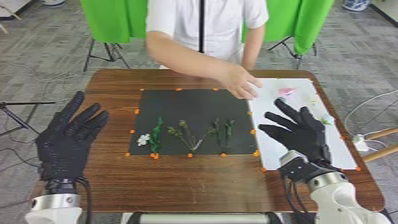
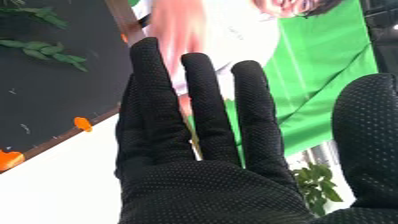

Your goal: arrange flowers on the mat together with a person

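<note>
The right hand [image 1: 298, 131] (fingers straight) is above the white mat [image 1: 338, 159].

Sprigs [image 1: 157, 136] on left mat [image 1: 178, 105], flower [image 1: 286, 91] on right mat [image 1: 306, 84], person [image 1: 178, 37] behind table [image 1: 178, 185]

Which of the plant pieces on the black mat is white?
The white flower at the left end of the row on the black mat, just left of a leafy green stem. The other pieces there look mostly green.
</note>
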You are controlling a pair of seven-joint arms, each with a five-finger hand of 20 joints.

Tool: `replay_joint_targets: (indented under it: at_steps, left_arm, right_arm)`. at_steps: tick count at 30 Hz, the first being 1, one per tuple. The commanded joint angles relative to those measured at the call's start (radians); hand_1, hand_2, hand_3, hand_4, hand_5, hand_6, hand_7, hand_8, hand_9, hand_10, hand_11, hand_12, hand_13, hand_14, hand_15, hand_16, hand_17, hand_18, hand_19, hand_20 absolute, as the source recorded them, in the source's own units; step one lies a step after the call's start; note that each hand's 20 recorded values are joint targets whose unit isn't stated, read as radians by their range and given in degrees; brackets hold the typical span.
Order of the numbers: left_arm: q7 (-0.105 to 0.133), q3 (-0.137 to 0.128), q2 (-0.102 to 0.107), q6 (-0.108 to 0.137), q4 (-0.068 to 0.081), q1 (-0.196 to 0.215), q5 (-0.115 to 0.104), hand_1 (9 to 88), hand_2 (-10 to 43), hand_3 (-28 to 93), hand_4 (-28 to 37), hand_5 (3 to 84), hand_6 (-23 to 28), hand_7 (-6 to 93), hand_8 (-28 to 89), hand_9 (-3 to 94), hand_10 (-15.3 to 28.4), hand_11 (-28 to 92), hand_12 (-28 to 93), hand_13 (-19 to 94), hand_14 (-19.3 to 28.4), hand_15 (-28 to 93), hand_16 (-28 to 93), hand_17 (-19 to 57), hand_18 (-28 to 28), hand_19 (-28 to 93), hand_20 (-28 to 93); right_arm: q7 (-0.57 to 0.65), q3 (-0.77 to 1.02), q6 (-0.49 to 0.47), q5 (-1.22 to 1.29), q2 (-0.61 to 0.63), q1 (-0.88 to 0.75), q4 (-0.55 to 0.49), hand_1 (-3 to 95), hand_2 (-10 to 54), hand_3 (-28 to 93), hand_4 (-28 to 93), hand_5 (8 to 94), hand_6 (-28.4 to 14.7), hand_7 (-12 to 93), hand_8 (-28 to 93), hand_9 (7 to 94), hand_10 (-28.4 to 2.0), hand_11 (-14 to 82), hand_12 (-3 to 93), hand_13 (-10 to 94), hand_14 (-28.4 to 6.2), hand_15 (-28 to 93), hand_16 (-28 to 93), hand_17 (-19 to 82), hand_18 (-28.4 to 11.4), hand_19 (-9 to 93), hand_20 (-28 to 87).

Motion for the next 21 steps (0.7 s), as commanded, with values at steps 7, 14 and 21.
replay_joint_targets:
  at_steps: [7, 14, 21]
  left_arm:
    - [-0.019, 0.009, -0.006, 0.001, 0.005, -0.002, 0.006, 21.3, 9.0, 79, -27.5, 35.6, 8.0, 10.1, -10, 34.6, 20.3, 22, 9, 27, 27.6, 50, -11, -7.4, 24.0, 59, 3]
    - [-0.025, 0.012, -0.009, 0.004, 0.003, -0.001, 0.006, 21.3, 8.9, 79, -27.4, 35.6, 8.1, 10.1, -9, 34.4, 20.3, 22, 9, 27, 27.6, 50, -11, -7.4, 24.0, 59, 3]
    - [-0.036, 0.005, -0.018, 0.003, -0.001, 0.004, 0.01, 21.3, 8.9, 79, -27.3, 35.6, 8.2, 10.0, -9, 34.5, 20.3, 22, 9, 27, 27.6, 50, -11, -7.4, 24.0, 59, 3]
  right_arm:
    - [0.009, 0.007, -0.021, -0.011, -0.025, -0.017, -0.004, 19.2, 3.8, 73, -28, 48.0, 1.5, 12, -13, 53.2, -15.3, 11.3, 11.0, 46, -20.4, 35, 11, 7, -18.3, 55, 15]
    - [0.014, 0.011, -0.025, -0.016, -0.03, -0.008, -0.003, 19.0, 3.7, 74, -28, 48.0, 1.6, 12, -13, 53.1, -15.3, 11.2, 11.0, 46, -20.2, 35, 11, 7, -18.3, 55, 15]
    - [0.018, 0.014, -0.028, -0.015, -0.035, -0.011, -0.007, 19.1, 3.7, 73, -28, 47.9, 1.6, 12, -13, 53.2, -15.3, 11.2, 11.0, 46, -20.2, 35, 11, 7, -18.3, 55, 15]
